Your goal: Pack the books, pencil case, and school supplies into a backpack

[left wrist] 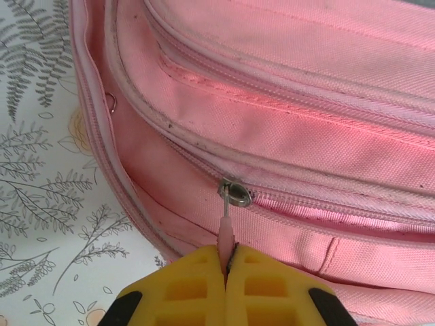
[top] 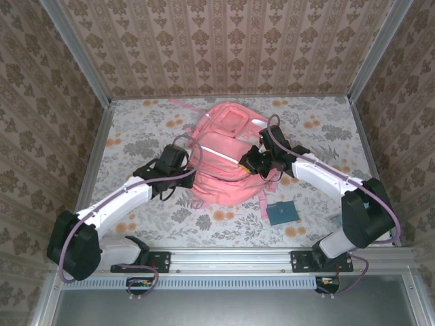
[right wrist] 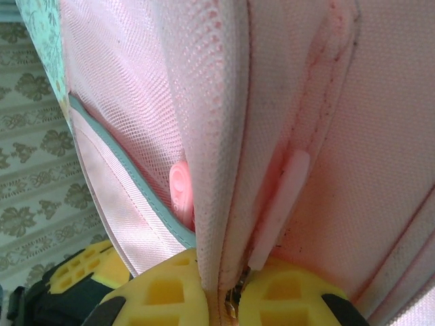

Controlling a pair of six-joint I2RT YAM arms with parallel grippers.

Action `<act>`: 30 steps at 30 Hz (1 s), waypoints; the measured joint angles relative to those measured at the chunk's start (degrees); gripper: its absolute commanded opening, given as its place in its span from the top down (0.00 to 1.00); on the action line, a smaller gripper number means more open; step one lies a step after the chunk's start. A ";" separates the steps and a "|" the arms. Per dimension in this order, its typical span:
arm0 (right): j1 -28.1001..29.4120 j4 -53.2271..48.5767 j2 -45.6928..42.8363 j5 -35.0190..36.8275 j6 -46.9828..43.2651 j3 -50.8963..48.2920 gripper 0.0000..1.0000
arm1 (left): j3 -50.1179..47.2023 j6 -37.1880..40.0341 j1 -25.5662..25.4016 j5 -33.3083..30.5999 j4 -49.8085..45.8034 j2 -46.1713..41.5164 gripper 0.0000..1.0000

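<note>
Between the left gripper's [left wrist: 226,261] yellow pads [left wrist: 190,288], which are pressed tight together, sits the pink pull tab [left wrist: 225,234] of a backpack [left wrist: 306,122] zipper. The metal slider [left wrist: 238,193] lies just ahead of the tips. On the bag's other side, the right gripper [right wrist: 221,272] is clenched on a fold of backpack fabric along a seam, with a pale strip [right wrist: 282,204] just past its fingertips. Seen from above, the backpack lies on the table [top: 136,129] between both grippers, and a teal book [top: 281,213] lies nearer the robot's base than the right one, apart from the bag.
</note>
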 measured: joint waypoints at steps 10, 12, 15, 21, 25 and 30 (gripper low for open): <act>-3.41 -7.45 10.64 -4.48 -13.70 13.33 0.75 | 0.11 0.39 -1.18 -0.11 -1.11 -5.77 1.00; -4.79 -7.58 10.51 -4.48 -15.30 13.46 0.57 | 0.04 0.46 -2.93 1.03 -0.68 -5.88 1.00; -6.12 -7.74 8.98 -3.37 -16.13 12.96 0.46 | -0.11 0.63 -5.75 2.43 0.28 -5.49 1.00; -6.10 -8.24 -3.96 1.20 -11.04 6.45 0.44 | -0.02 0.83 -10.99 4.83 3.89 -1.01 1.00; -3.80 -7.87 -14.84 5.31 -2.84 0.70 0.44 | 0.02 0.83 -12.94 5.66 5.88 1.66 1.00; 2.38 -7.04 -20.15 11.34 7.21 -4.61 0.46 | 0.74 0.83 -14.23 5.90 6.99 3.48 1.00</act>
